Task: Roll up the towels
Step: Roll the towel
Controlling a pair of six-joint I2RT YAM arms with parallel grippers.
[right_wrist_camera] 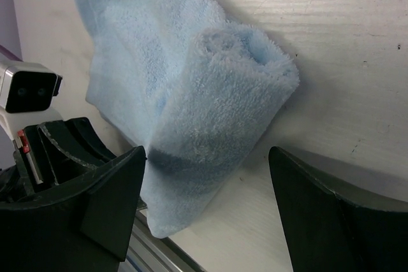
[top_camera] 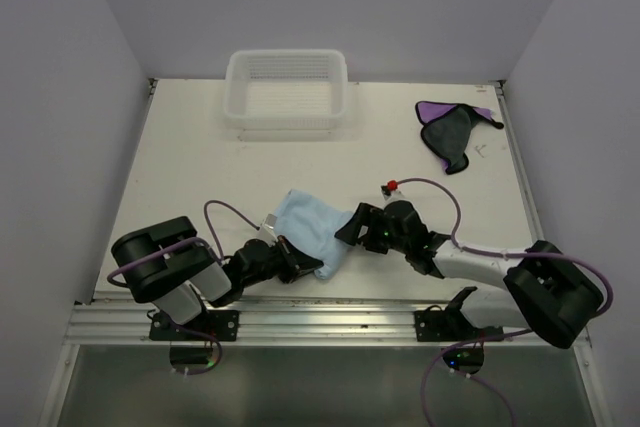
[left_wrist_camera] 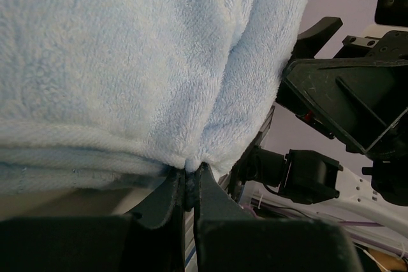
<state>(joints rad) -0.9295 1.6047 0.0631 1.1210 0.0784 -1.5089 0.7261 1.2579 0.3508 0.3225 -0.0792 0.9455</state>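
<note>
Blue towel (top_camera: 305, 222) nipped by left jaws, right jaws spread wide; white basket (top_camera: 286, 125) beyond.

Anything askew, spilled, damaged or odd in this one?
Nothing spilled or damaged. The light blue fluffy towel is only loosely rolled, its roll slanted and one edge pinched in the left tool. The purple-and-dark-grey cloth lies crumpled near the far right corner of the white table.

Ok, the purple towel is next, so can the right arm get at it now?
Probably yes: the purple towel lies alone at the far right, nothing over it, and the right hand is open, gripping nothing.
</note>
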